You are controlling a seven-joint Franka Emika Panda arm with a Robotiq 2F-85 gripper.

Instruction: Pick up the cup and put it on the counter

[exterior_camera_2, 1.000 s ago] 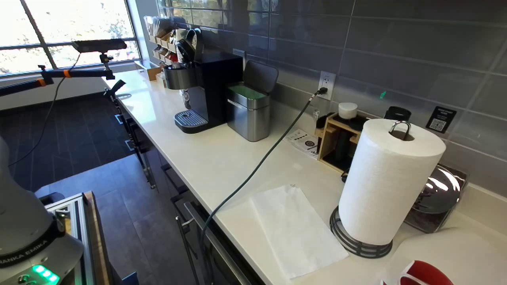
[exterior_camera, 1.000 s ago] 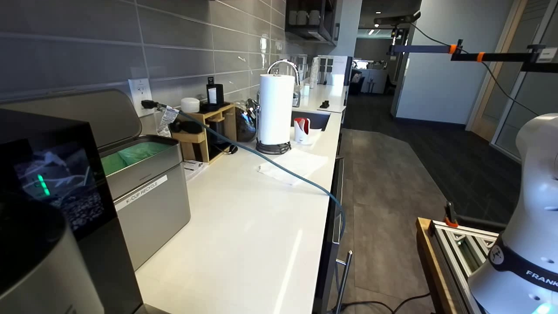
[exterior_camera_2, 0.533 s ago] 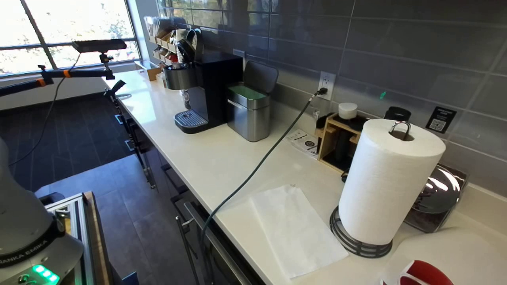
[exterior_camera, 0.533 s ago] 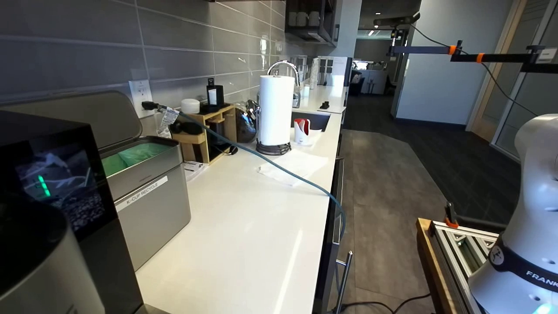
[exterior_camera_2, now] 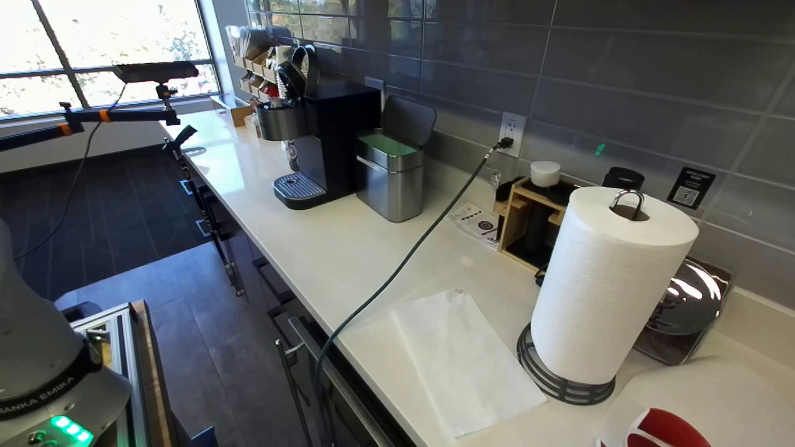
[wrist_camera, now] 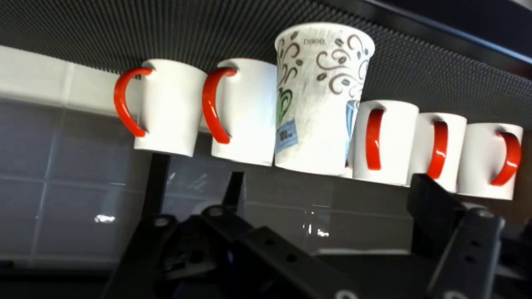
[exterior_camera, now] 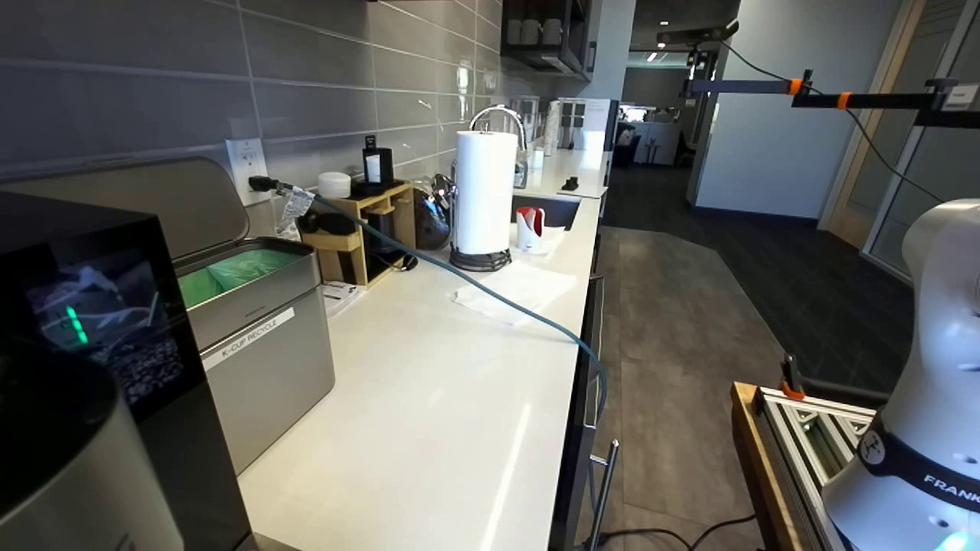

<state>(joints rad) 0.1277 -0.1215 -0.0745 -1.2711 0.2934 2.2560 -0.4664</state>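
Legible: DIXIE on the cup (wrist_camera: 320,99), between red-handled mugs (wrist_camera: 247,116); K-CUP RECYCLE on the bin (exterior_camera: 272,405); FRANKA EMIKA, cropped, on the arm (exterior_camera_2: 37,347). Gripper (wrist_camera: 328,195) with jaws wide apart. White counter (exterior_camera: 429,428), grey tiles (exterior_camera_2: 484,62), window (exterior_camera_2: 143,37).

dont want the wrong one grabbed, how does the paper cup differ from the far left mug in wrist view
The paper cup carries printed swirls; the far left mug looks plain white. The mug has a red handle; the cup shows none. Both have whitish bodies.
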